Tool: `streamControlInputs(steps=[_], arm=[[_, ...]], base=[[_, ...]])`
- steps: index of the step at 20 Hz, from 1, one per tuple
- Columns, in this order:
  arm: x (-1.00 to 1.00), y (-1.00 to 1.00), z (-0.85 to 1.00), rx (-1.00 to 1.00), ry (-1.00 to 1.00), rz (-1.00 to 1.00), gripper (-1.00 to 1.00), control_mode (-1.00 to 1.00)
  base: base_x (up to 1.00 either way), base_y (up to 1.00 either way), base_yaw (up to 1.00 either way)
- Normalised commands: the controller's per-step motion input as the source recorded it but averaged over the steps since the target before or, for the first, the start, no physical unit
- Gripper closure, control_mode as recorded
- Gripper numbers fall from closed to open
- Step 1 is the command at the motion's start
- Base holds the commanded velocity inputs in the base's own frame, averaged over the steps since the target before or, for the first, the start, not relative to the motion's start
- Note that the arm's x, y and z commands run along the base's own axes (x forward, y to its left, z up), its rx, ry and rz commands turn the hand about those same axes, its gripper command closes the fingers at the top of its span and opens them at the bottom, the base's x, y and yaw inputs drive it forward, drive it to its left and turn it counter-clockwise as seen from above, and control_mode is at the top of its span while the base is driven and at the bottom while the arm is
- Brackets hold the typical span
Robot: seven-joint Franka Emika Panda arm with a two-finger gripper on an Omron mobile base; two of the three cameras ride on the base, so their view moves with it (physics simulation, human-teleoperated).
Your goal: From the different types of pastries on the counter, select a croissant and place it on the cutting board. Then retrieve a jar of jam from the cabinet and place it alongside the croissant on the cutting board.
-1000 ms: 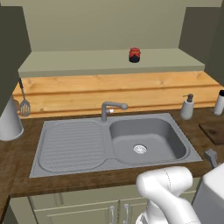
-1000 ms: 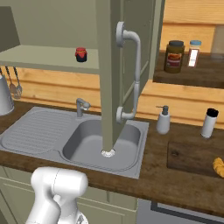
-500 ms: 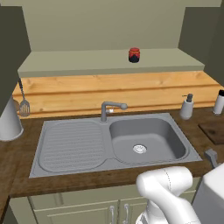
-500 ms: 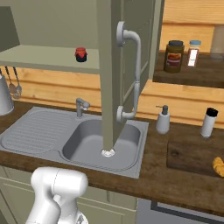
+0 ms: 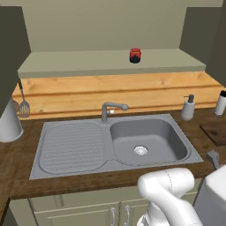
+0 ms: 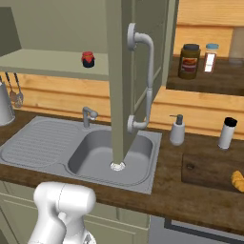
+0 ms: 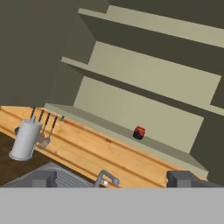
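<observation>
The cutting board [image 5: 216,132] and the croissant [image 6: 237,181] are cut off by the picture's right edge.

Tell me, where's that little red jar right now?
The jar of jam stands alone on the open cabinet's lowest shelf, above the sink faucet.

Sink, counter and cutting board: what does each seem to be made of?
The sink looks like matte grey steel, judging by its even grey sheen and ribbed drainboard. The counter seems to be dark brown wood, with streaky grain. The cutting board looks like darker wood, flat and dull; its grain is hard to make out.
</observation>
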Motion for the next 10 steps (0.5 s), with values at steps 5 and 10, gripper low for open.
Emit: streamControlInputs(steps=[5,10], arm=[[0.0,0.0,0.0,0.0,0.0,0.0,-1.0,-1.0],[0.55,-0.16,0.13,0.16,0.0,-0.05,-1.0,-1.0]], base=[[0.0,0.0,0.0],[0.0,0.0,0.0]])
